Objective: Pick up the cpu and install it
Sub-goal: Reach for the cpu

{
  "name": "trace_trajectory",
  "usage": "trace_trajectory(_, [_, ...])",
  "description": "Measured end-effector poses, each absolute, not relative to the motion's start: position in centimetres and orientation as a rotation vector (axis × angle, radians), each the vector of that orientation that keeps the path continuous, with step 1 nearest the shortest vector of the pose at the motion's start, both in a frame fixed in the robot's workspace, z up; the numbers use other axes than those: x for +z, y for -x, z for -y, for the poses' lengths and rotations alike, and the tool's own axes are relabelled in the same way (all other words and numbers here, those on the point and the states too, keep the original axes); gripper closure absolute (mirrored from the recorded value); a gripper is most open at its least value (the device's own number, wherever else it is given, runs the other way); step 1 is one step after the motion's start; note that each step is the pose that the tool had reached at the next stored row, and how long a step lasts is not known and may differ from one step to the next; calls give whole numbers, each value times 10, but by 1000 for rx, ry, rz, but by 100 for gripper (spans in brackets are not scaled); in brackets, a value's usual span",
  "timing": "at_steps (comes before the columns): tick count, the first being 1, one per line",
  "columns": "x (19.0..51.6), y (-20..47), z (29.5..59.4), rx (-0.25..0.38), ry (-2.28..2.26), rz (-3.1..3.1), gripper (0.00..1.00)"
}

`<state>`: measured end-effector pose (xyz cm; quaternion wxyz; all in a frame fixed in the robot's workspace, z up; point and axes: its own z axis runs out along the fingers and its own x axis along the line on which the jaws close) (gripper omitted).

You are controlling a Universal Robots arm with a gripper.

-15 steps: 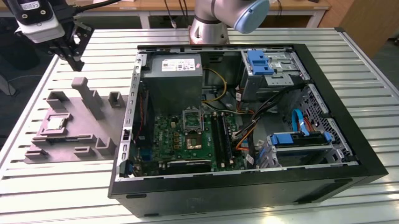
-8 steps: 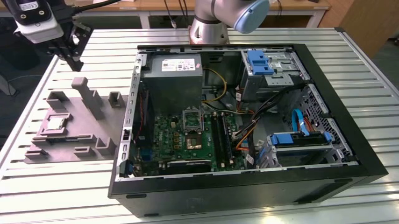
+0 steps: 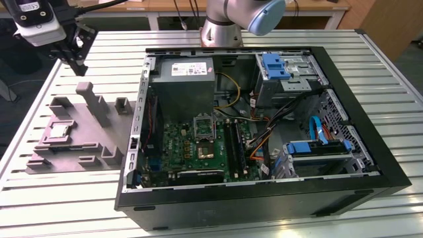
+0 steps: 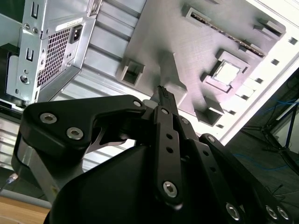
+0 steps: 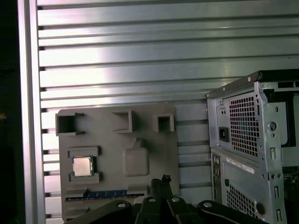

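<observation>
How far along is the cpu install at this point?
Done: nothing yet; the cpu lies in its grey fixture, apart from the motherboard. In hand: nothing; the pincer hangs shut and empty near the fixture. Left: pick-up and installation.

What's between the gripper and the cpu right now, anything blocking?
Nothing covers the cpu: it lies top-up in its recess on the grey fixture. The gripper hangs clear above the fixture. In the first wrist view, the fixture's raised post stands roughly between them, seemingly lower than the gripper.

One cpu (image 3: 59, 131), one case (image 3: 218, 203), one fixture (image 3: 92, 135).
</observation>
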<state>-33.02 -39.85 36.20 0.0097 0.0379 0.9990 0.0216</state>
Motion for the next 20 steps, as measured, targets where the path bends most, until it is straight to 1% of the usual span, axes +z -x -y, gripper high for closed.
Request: trace_trajectory(20, [361, 334, 399, 67, -119, -3120, 89])
